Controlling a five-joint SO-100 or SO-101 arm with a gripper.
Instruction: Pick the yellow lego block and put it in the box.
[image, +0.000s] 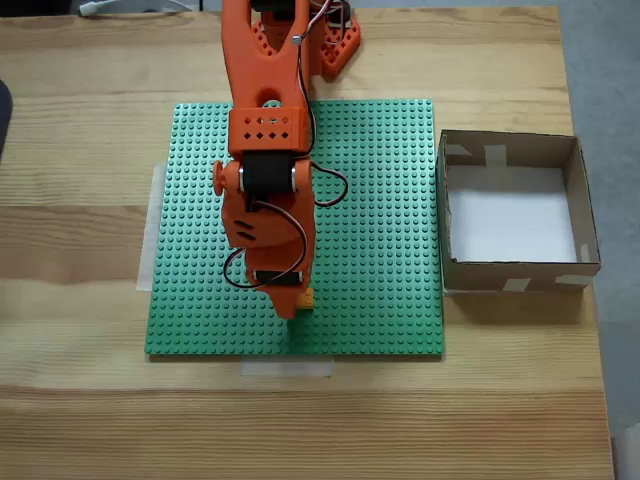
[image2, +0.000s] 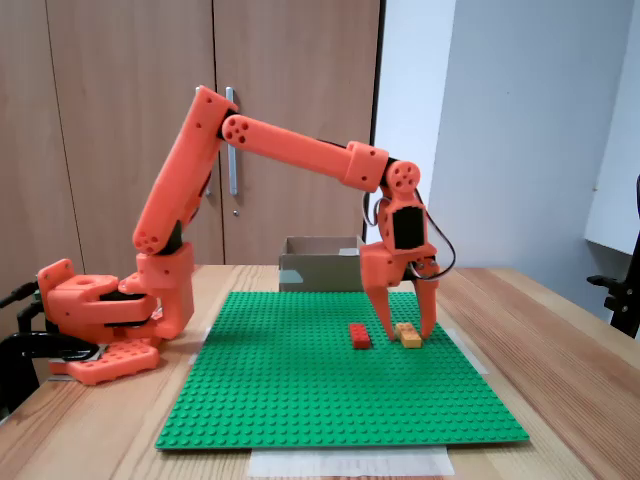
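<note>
From my remote station, I see the orange gripper (image2: 406, 333) lowered onto the green baseplate (image2: 300, 390), its two fingers spread narrowly either side of the yellow lego block (image2: 408, 335). The brick lies flat, studs up, its long axis running toward the camera in the side-on fixed view, parallel to the red brick (image2: 359, 336) just beside it. The box (image: 517, 213) sits off the plate's right edge in the top-down fixed view, well apart from the brick.
</note>
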